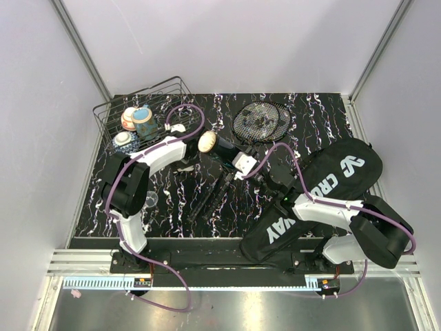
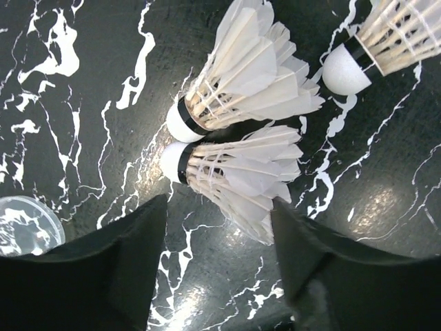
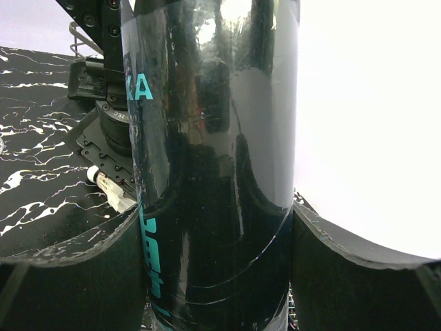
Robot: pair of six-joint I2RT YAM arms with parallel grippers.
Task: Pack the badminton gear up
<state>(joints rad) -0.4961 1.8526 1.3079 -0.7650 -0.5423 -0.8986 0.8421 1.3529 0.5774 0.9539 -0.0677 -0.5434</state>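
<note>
Bag (image 1: 324,196) lies flat at near right, with the right arm crossing over it. It looks not yet loaded. Rackets (image 1: 260,122) are stacked, heads far centre, handles running near-left, likely waiting for the bag. Tube (image 1: 219,145) is held up mid-table, right gripper (image 3: 213,221) clamped tight on its body. Its open mouth points left at the shuttlecocks (image 2: 275,103), probably ready for loading.

Left gripper (image 2: 219,207) is at far left, fingers spread wide and straddling the feather skirt of the nearest shuttlecock (image 2: 234,169); can't tell if it touches. The second shuttlecock (image 2: 241,76) lies against it, the third shuttlecock (image 2: 386,34) just apart. A clear round cap (image 2: 27,224) lies near them.

The table (image 1: 324,114) is glossy black with white veining. Wire basket (image 1: 114,114) with bowls (image 1: 138,121) sits at the far left. Pale walls (image 1: 220,41), metal corner posts.
</note>
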